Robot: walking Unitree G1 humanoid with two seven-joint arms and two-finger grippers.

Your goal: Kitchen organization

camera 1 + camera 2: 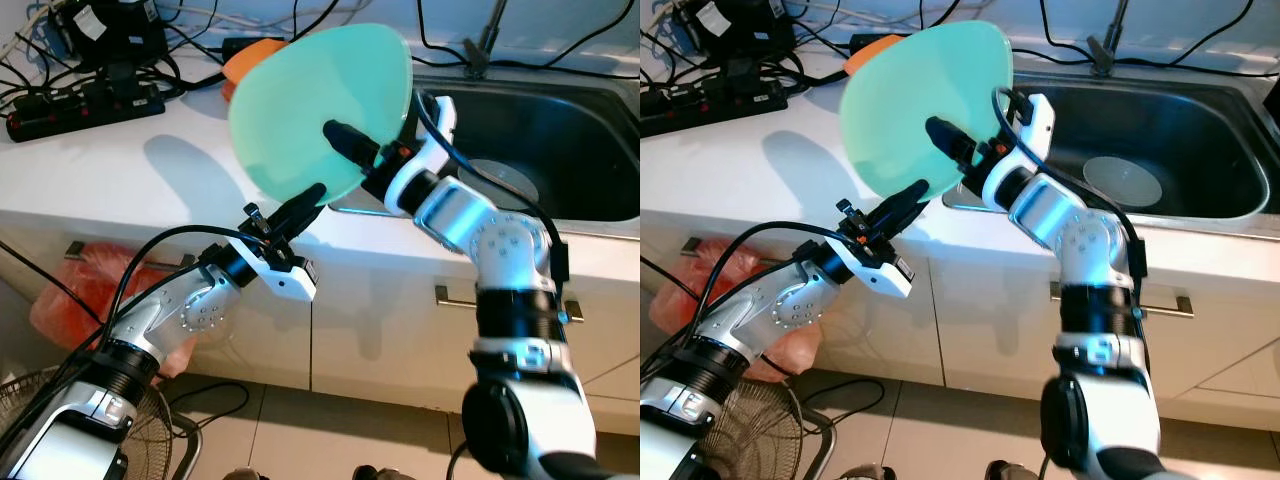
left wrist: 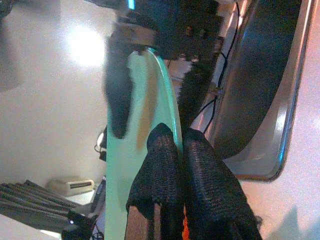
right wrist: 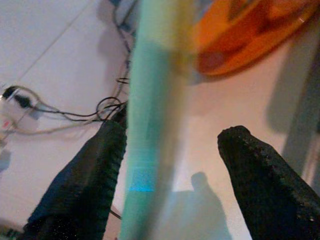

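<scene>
A mint-green plate (image 1: 300, 100) is held on edge above the white counter (image 1: 120, 170), just left of the sink. My left gripper (image 1: 306, 202) reaches up from below and is shut on the plate's lower rim; in the left wrist view its two fingertips (image 2: 161, 142) pinch the thin rim of the plate (image 2: 145, 100). My right gripper (image 1: 350, 148) comes in from the sink side and straddles the plate with one finger on each face. In the right wrist view that gripper (image 3: 175, 134) is open, with a gap on one side of the plate's edge (image 3: 150, 100).
An orange plate (image 1: 250, 55) lies on the counter behind the green one. The dark sink (image 1: 590, 130) at the right holds a grey dish (image 1: 505, 180). A power strip and cables (image 1: 85, 105) sit at back left. Below are drawers, a red bag (image 1: 85, 295) and a fan (image 1: 150, 425).
</scene>
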